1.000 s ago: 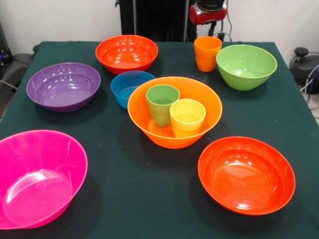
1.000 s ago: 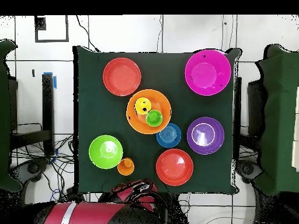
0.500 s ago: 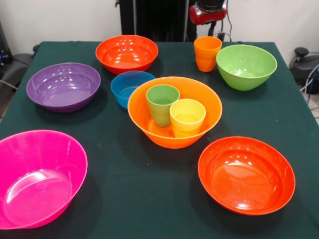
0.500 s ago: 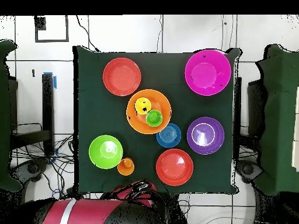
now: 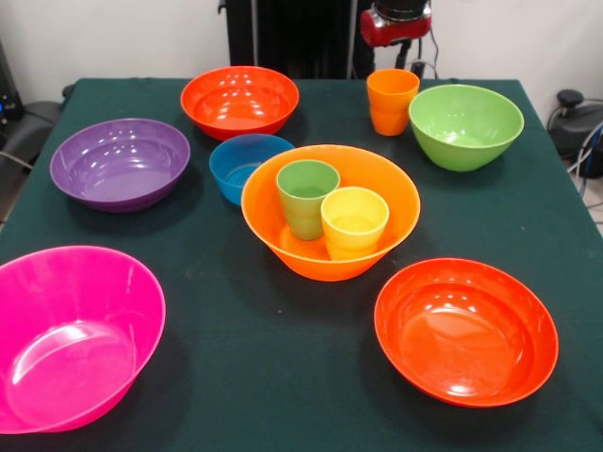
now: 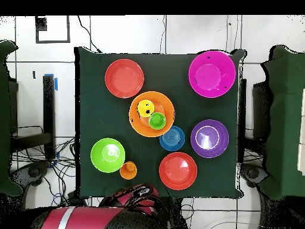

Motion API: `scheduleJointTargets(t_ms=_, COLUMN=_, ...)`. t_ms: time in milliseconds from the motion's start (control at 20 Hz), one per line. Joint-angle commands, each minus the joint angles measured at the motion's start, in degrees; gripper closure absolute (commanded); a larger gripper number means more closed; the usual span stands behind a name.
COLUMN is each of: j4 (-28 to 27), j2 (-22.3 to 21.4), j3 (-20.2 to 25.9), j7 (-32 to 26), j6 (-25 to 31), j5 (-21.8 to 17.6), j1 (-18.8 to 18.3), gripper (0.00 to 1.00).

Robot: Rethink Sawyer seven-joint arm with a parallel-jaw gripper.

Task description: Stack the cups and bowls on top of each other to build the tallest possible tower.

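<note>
While upright, green cup [image 5: 307, 196] | yellow cup [image 5: 353, 220] — inside light orange bowl [image 5: 396, 193] (touching).

One camera looks across the table [image 5: 283, 377] from low and near; the other looks straight down from high. Both share the tabletop.

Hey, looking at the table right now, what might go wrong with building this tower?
The green cup and yellow cup stand side by side in the light orange bowl, so a bowl set on them may sit tilted and slide.
The blue bowl sits right against the light orange bowl; lifting either may knock the other.
The orange cup stands close beside the lime green bowl, leaving little room to grasp it.
</note>
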Motion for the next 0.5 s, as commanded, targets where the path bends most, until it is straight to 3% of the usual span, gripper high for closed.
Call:
scheduleJointTargets(t_ms=50, j4=-6.33, j2=-2.11, j3=5.30, j7=5.79, j6=4.45, j5=2.62, j1=-0.26, gripper=0.00)
scheduleJointTargets(t_ms=500, j4=-6.86, j2=-3.02, j3=6.10, j7=4.61, j6=7.36, j5=2.30, j1=-0.99, gripper=0.00)
